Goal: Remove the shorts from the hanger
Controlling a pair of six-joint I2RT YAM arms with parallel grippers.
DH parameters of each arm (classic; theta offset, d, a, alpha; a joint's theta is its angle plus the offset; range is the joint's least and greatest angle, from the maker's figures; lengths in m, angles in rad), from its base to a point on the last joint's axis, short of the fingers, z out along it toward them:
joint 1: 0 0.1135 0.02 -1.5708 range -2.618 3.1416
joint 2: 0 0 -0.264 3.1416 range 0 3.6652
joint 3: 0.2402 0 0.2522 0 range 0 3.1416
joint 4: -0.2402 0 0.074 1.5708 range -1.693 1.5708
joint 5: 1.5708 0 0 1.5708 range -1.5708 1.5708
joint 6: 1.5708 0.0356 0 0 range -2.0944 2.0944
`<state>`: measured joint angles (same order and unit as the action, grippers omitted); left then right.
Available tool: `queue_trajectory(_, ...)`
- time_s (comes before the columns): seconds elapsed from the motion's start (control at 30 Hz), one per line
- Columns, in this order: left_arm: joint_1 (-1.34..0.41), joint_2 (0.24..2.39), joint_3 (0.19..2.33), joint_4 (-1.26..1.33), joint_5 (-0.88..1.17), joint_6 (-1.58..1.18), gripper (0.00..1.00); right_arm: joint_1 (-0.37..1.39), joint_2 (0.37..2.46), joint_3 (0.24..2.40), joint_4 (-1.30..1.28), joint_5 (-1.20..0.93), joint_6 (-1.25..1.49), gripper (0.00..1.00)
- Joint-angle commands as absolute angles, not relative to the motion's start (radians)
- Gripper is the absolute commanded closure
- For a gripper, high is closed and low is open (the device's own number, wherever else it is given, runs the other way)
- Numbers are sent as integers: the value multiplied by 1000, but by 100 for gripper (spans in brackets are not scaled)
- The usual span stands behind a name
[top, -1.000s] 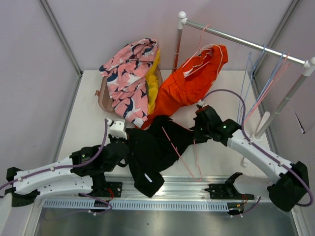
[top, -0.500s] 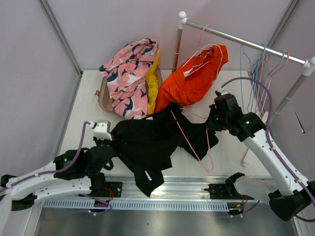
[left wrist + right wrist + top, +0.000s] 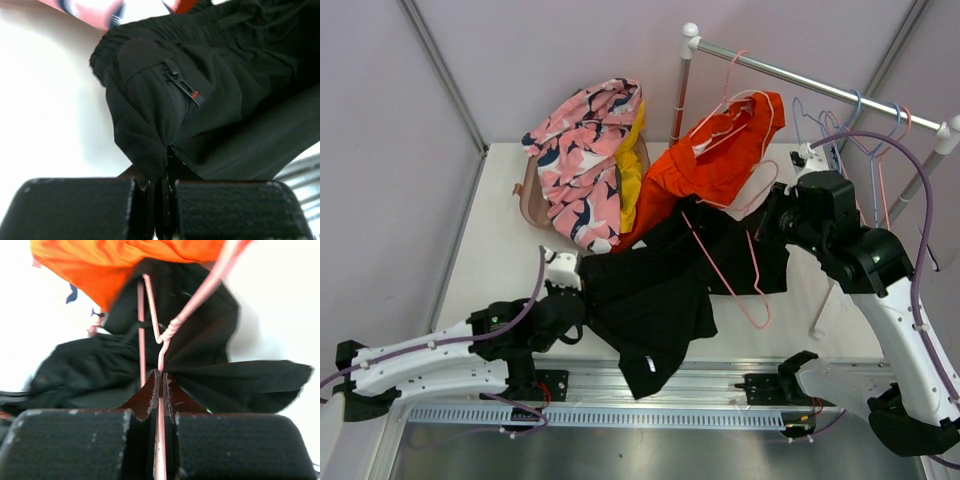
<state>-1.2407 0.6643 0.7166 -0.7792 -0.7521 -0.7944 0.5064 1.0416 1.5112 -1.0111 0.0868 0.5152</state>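
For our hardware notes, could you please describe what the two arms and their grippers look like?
The left arm and right arm have white links joined by black joint housings, with a lilac cable looping along each. The left gripper and right gripper are black, with broad, textured black fingers.

Black shorts (image 3: 650,300) span from left gripper (image 3: 582,300) at eight o'clock to right gripper (image 3: 772,218) at two o'clock, pink hanger (image 3: 720,265) across them.
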Motion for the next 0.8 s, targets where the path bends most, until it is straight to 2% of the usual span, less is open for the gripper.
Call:
queue_trajectory(0.0,-1235,719,698,-606,-670,-779,100,503,1019,1546,-917,11,573,100)
queue_trajectory(0.17,-1233,816,732,-493,-637,-729,100,584,1003,1404,-722,-94,652,100)
queue_trajectory(0.4,-1235,899,769,-414,-615,-663,100,722,1037,1201,-540,-60,729,100)
queue_trajectory(0.77,-1232,844,721,-390,-626,-652,100,839,1120,1141,-434,-25,770,100)
